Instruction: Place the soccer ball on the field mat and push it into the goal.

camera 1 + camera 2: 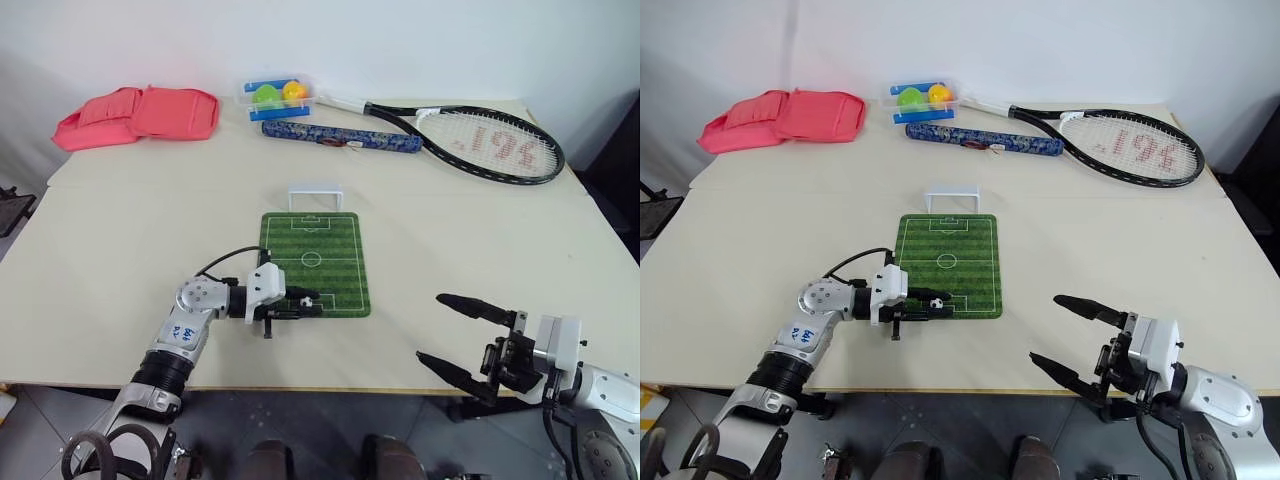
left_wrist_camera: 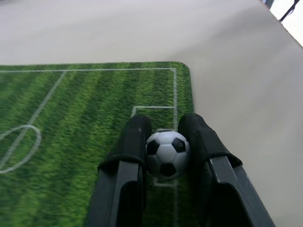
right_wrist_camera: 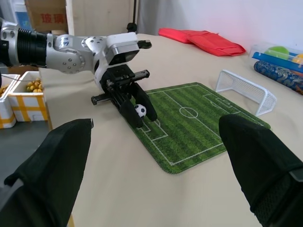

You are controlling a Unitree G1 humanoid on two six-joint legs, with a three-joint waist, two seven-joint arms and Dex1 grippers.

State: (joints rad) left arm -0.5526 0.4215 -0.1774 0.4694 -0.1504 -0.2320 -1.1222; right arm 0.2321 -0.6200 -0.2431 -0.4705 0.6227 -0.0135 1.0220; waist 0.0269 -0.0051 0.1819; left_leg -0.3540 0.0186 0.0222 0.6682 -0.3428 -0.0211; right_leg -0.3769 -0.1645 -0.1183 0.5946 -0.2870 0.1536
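Ball [image 2: 166, 153] between fingers [image 2: 133, 142] — wrist close-up

bare field mat [image 1: 318, 255] up to goal [image 1: 314, 196], seemingly unobstructed

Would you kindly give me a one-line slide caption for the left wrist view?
Left claw grips the soccer ball over the near penalty area of the field mat.

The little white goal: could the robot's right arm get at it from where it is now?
Probably yes, with a long stretch. The right end effector hangs open at the table's near edge; the goal stands beyond the field mat, with nothing tall between.
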